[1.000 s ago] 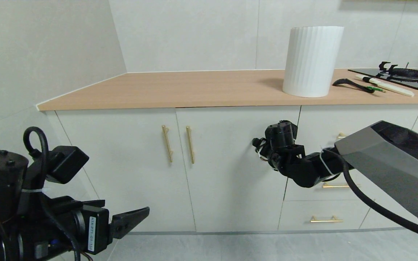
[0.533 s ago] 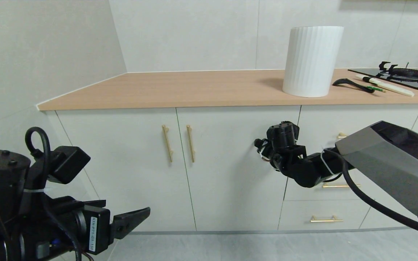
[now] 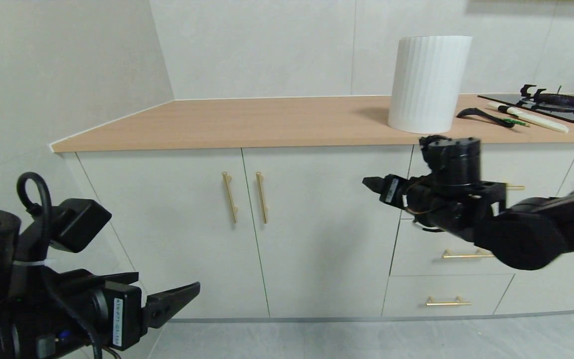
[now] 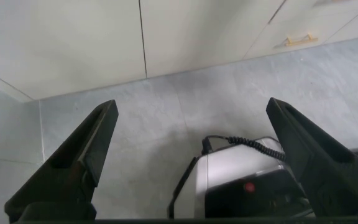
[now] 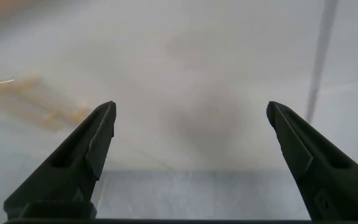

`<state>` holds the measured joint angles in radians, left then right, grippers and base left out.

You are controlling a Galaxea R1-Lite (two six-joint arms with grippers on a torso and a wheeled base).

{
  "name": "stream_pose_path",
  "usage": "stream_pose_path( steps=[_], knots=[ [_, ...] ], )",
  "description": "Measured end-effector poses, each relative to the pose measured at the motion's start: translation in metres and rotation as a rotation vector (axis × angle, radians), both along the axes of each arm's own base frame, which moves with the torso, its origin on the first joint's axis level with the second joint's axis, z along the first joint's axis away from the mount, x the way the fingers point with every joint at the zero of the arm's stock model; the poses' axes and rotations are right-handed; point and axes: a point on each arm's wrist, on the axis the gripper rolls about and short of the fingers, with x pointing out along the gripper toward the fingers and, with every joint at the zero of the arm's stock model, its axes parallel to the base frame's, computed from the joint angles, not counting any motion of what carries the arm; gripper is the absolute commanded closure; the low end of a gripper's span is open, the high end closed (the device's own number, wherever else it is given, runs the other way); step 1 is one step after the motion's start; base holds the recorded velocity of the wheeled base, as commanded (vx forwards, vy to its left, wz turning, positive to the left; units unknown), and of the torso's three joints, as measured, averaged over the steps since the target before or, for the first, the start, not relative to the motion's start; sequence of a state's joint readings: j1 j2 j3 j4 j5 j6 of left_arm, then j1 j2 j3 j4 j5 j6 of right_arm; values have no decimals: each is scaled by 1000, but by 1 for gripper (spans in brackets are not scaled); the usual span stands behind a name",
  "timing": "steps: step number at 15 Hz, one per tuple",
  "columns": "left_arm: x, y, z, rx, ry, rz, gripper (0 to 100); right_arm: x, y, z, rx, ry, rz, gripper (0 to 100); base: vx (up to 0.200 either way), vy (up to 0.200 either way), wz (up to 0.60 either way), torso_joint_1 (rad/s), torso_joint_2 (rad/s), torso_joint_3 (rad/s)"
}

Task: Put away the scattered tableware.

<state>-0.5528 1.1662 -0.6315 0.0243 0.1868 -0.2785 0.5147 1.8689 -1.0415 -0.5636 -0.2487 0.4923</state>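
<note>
Right gripper [image 3: 372, 182] and left gripper [image 3: 183, 295] both spread, empty; right sits below white canister [image 3: 429, 82], could knock it rising.

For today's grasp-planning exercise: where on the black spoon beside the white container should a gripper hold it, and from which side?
Probably mid-handle, from above: the black spoon lies flat on the counter, its thin handle clear of the container, so jaws can straddle it.

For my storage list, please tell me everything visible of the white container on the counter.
The white container is a tall round tub with fine vertical ribs, matt, perhaps ceramic or plastic. It stands upright on the wooden counter, slightly wider at the top. Its inside is hidden. A black utensil lies beside it, apart.
</note>
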Motion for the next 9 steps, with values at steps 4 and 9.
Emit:
stream_pose_path(
  steps=[4,9],
  knots=[
    [-24,22,17,-45,-138,48,0,-95,-57,45,-171,-160,33,0,0,0,0,0,0,0],
    [-77,57,20,-69,-291,106,0,-191,-145,47,-268,-269,-188,0,0,0,0,0,0,0]
  ],
)
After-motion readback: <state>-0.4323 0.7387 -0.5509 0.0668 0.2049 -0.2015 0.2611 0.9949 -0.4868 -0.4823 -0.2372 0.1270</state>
